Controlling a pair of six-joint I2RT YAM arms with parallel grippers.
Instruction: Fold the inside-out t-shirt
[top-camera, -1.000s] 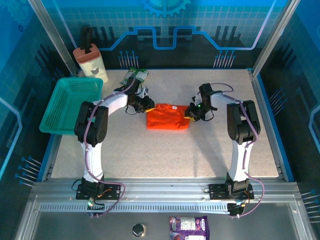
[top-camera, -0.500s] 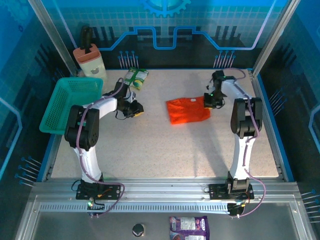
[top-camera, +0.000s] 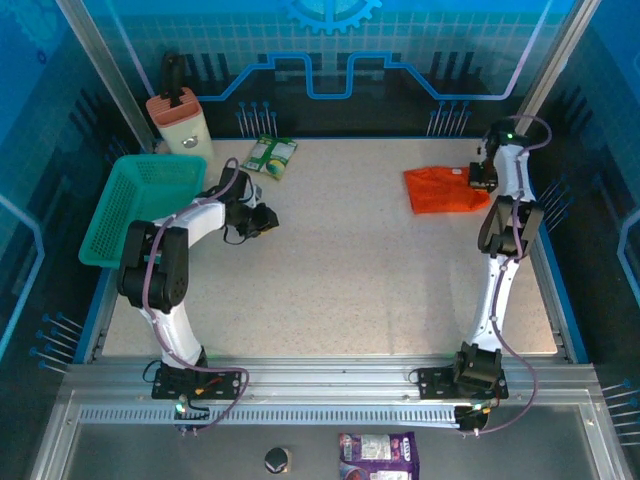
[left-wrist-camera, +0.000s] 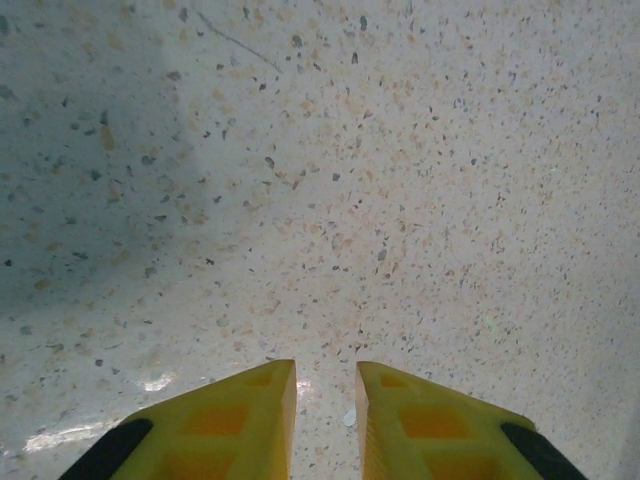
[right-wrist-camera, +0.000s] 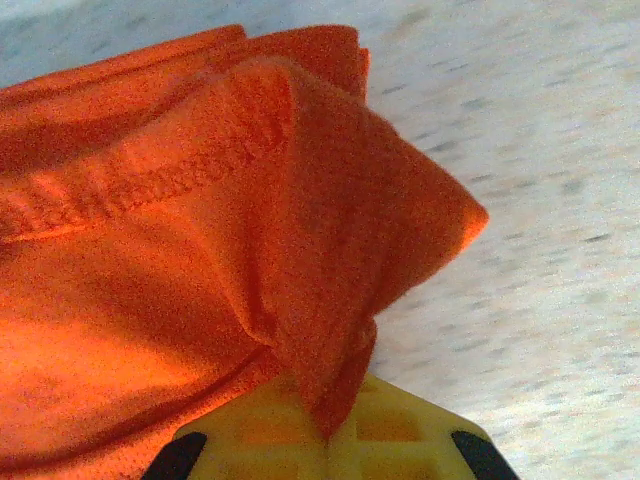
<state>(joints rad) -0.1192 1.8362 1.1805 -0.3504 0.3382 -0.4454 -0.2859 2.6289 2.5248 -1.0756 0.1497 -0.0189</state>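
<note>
Top view: the shirt (top-camera: 445, 190) lies loosely folded at the far right of the worktop (top-camera: 350, 290). Its right edge meets the right claw (top-camera: 482, 177), which looks shut on it, though it is too small here to be sure. The left claw (top-camera: 262, 218) sits low over bare worktop at the left, near the basket (top-camera: 140, 205).

Left wrist: the yellow fingers (left-wrist-camera: 250, 405) stand a narrow gap apart with nothing between them, over speckled worktop.

Right wrist: the right claw (right-wrist-camera: 330, 430) is closed on a pinched fold of shirt, and the cloth bulges above it.
</note>
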